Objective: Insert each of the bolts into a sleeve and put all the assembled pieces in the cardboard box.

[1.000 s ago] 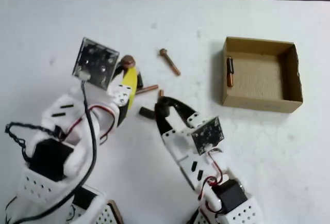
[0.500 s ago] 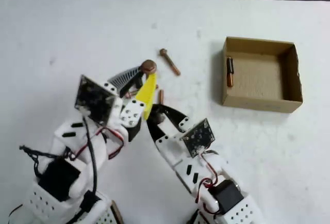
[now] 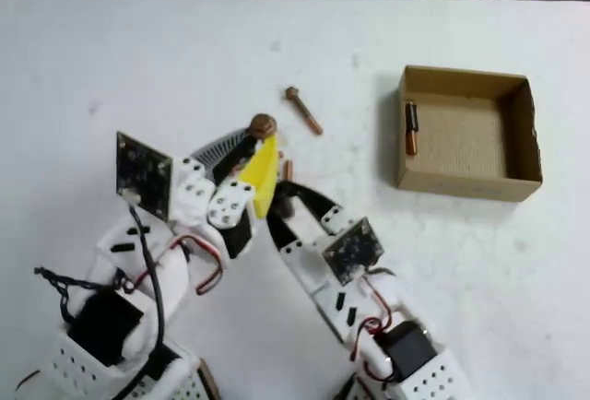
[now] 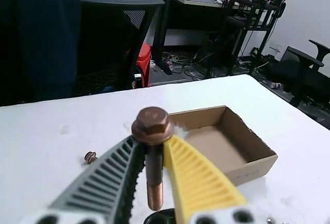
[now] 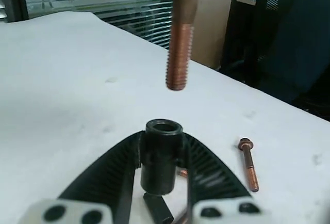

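Note:
My left gripper, with one grey and one yellow finger, is shut on a copper bolt held upright, head up. My right gripper, with black fingers, is shut on a black sleeve standing upright with its bore open to the top. The bolt's threaded tip hangs a short way above the sleeve's bore, apart from it. The cardboard box sits at the right of the table with one assembled piece lying along its left wall.
A loose bolt lies on the table between the grippers and the box. Another bolt lies partly hidden under the grippers. A second black sleeve lies on the table below my right gripper. Chairs and desks stand beyond the table.
My left gripper has swung right with the bolt to above the right gripper. The right gripper, already shut on the sleeve a second ago, still holds it upright.

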`<state>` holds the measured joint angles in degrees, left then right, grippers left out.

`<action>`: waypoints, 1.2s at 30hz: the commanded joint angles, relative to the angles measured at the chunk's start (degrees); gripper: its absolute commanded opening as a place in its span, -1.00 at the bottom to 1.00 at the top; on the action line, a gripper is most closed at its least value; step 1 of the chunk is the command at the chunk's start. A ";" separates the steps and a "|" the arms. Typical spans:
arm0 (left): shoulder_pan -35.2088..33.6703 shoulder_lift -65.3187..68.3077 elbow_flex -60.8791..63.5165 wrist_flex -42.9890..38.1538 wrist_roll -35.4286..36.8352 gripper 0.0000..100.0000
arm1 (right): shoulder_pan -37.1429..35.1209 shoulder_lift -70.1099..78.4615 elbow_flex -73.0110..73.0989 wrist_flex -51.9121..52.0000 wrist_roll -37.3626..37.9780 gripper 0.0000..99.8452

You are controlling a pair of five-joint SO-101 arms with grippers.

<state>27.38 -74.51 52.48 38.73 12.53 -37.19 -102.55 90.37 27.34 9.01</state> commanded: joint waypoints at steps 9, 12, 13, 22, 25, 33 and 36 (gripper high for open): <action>0.84 -1.01 3.08 -4.75 0.88 -0.95 | 1.63 -0.57 -0.70 -2.59 0.70 -0.97; 0.84 -1.01 4.13 -6.07 0.88 -0.95 | 1.71 -0.57 -0.70 -2.59 0.70 -0.97; 1.01 -1.01 4.31 -6.24 0.88 -0.95 | 1.71 -0.57 -0.70 -2.59 0.70 -0.97; 4.18 -1.01 4.57 -5.89 0.88 -0.95 | 1.89 -0.57 -0.70 -2.59 0.70 -0.97; 4.18 -1.01 5.27 -6.07 0.88 -0.95 | 1.89 -0.57 -0.70 -2.59 0.70 -0.97; 2.59 -1.01 5.98 -7.03 0.70 -0.95 | 1.89 -0.57 -0.70 -2.51 0.70 -0.97; 0.92 -1.01 6.07 -8.18 0.79 -0.95 | 1.89 -0.57 -0.70 -2.51 0.70 -0.97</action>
<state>30.37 -75.03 59.08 33.54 12.97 -35.96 -102.46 90.37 26.46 9.01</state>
